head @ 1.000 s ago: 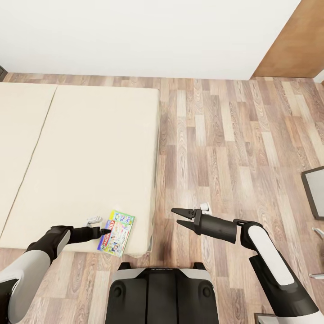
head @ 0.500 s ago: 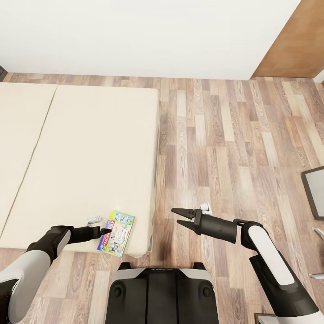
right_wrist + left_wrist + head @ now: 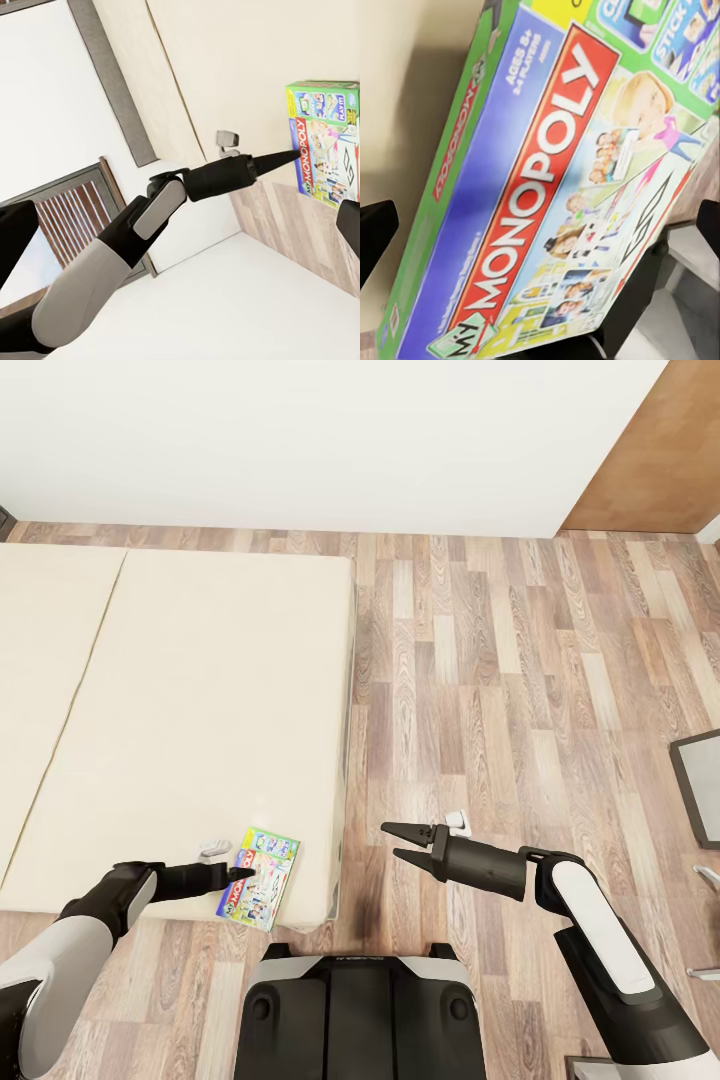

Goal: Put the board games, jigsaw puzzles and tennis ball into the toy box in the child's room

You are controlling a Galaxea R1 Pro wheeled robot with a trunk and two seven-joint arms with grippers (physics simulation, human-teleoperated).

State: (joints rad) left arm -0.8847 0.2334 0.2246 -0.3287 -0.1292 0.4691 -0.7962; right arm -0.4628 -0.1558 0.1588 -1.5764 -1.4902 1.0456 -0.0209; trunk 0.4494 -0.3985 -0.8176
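Change: the left gripper has moved slightly right since the earlier frames; right arm and box hold position.
Game box (image 3: pixel 259 865): Monopoly, lying flat at the bed's (image 3: pixel 200 690) near corner, long axis running away from the robot.
Left gripper (image 3: pixel 236 875): at the box's left long edge, nearer arm; fingers spread wide, box between them, grasping nothing.
Right gripper (image 3: pixel 397 842): released, over the floor (image 3: pixel 520 690), well apart.

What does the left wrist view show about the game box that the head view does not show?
Left wrist view: the red MONOPOLY logo and the "AGES 8+" print can be read. Head view: the box lies flat at the near right corner of the bed, the left hand is at its edge, and the right hand is open over the floor. Both show the Monopoly box.
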